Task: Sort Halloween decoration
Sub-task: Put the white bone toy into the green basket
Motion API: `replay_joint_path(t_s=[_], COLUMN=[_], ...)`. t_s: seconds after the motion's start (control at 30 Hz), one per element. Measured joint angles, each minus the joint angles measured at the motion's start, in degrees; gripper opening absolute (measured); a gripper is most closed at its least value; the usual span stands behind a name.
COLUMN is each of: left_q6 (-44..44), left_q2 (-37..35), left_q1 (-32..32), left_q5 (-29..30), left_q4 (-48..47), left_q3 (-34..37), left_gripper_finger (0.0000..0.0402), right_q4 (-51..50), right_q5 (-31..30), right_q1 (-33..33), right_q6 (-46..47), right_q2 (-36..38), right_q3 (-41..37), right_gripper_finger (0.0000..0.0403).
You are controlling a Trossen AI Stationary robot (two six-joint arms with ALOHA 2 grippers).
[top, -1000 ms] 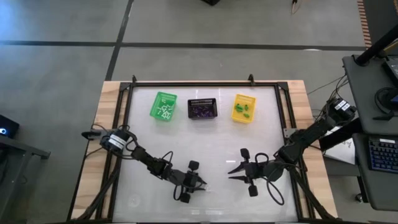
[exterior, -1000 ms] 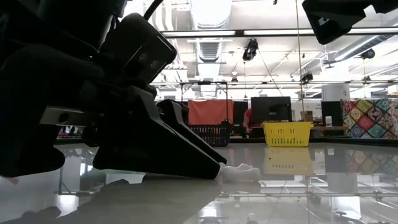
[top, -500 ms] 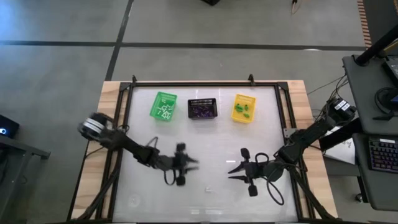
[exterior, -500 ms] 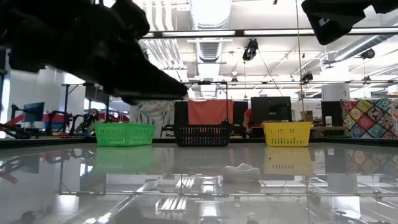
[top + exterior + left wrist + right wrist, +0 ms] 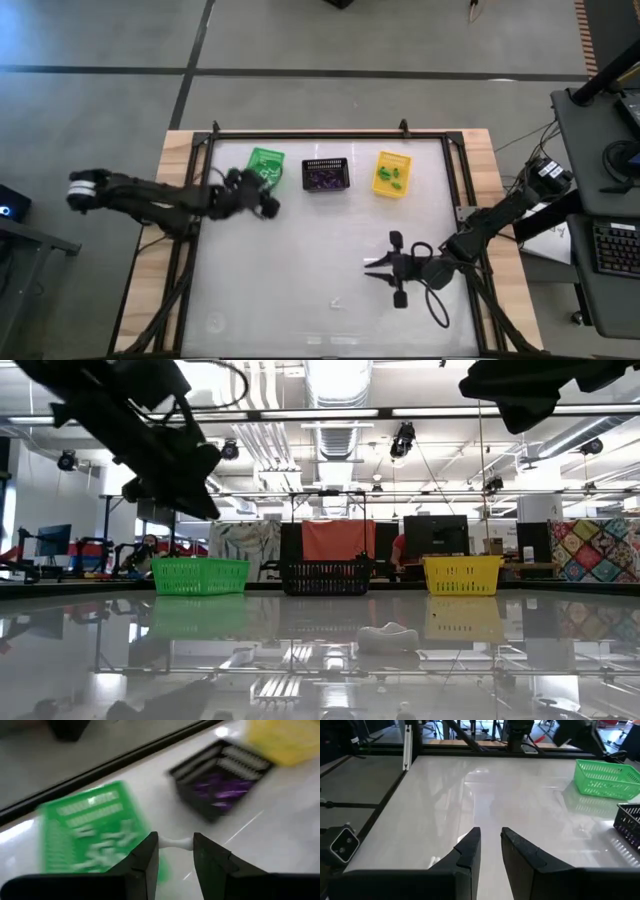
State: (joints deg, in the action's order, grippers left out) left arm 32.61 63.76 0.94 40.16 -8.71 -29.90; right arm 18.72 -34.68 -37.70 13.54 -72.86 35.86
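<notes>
left gripper (image 5: pixel 175 851): it is hanging by the green basket (image 5: pixel 263 168), and its fingers are pinching a tiny white trinket (image 5: pixel 176 842) between the tips

right gripper (image 5: pixel 490 847): it is waiting well above the glass table (image 5: pixel 330 230), near the front on the right side, with its fingers nearly together and nothing between them

other trinket (image 5: pixel 337 301): a small white one is lying on the table near the front edge, well away from both grippers (the low view shows it as a little white lump)

baskets: white bits are sitting in the green basket, purple bits in the black basket (image 5: pixel 325 174), green bits in the yellow basket (image 5: pixel 392 172)

how it will handle: I am guessing the trinkets are very light and hard, so they can slip or flick away easily

where to hold: pinching across the thin middle with just the fingertips is looking best, with a soft squeeze

what could go wrong: the white bit is held just between the tips, so a bump on the basket wall may be knocking it loose
</notes>
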Motion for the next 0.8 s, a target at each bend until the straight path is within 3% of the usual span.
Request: replay_joint_path(t_s=[0.1,0.23,0.33,0.53,0.8], left_q6=[-3.5,-10.5,-12.5,-13.1,-14.9], left_q2=[-1.2,-0.6,0.9,4.2,8.5], left_q1=[8.3,18.0,22.9,26.3,26.3], left_q5=[-5.0,-15.5,-19.8,-20.2,-17.0], left_q4=[-5.5,-5.8,-5.9,-5.0,-5.5], left_q3=[-2.0,-2.3,-2.2,-3.1,-6.9], left_gripper_finger=[0.0087,0.0086,0.0086,0.0099,0.0167], right_q4=[0.0,0.0,0.0,0.0,-0.6], right_q5=[0.0,0.0,0.0,0.0,0.2], right_q1=[0.3,0.6,0.6,0.6,0.6], right_q6=[0.0,0.0,0.2,0.4,5.7], right_q2=[0.0,0.0,0.0,0.0,0.0], right_q3=[0.0,0.0,0.0,0.0,0.2], right_gripper_finger=[0.0068,0.0068,0.0068,0.0068,0.0068])
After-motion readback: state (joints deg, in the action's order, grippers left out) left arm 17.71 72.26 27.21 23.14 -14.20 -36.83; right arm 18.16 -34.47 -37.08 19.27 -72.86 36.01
